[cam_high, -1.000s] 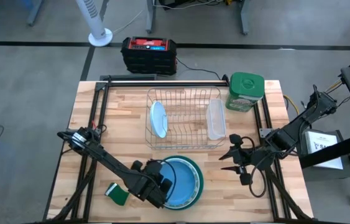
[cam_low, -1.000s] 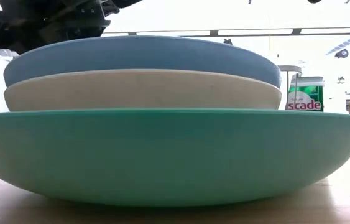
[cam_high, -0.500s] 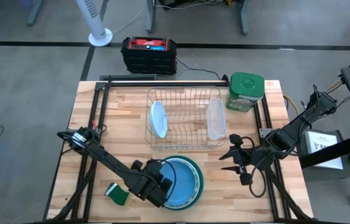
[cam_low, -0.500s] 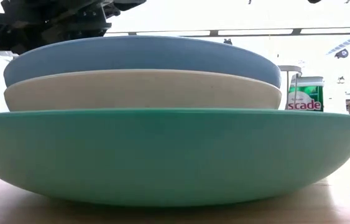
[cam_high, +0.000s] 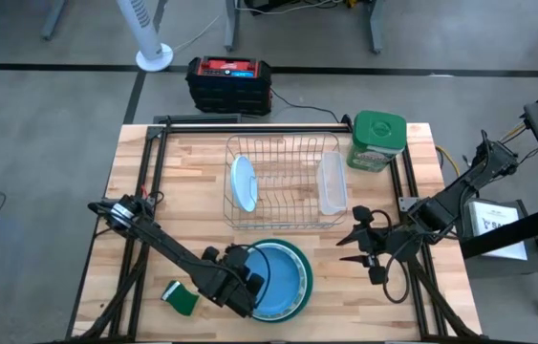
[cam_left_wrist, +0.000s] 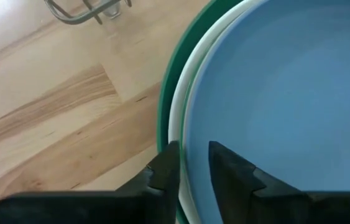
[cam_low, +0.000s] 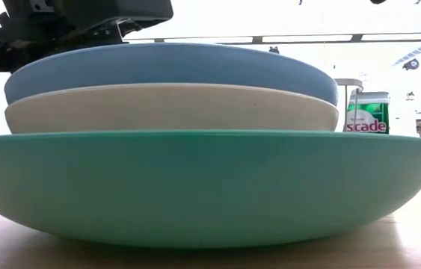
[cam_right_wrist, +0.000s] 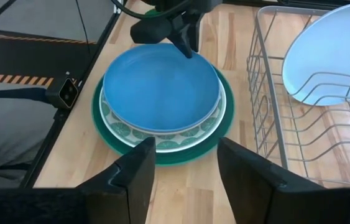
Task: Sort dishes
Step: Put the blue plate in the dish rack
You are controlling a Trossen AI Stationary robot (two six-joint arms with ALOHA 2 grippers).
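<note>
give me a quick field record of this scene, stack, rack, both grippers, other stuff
stack: light blue plate on top, white plate under it, teal-rimmed plate at the bottom, on the table's front edge
rack: wire dish rack holds one light blue plate on edge and a clear dish
left gripper: fingers straddle the top plate's rim, narrow gap
right gripper: open, waiting right of the stack
other: green sponge, green-lidded container

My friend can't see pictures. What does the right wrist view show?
A round blue plate tops a patterned white plate and a green-rimmed plate on a wooden table. The left end effector is closing around the blue plate's far edge; a wire rack stands beside.
</note>
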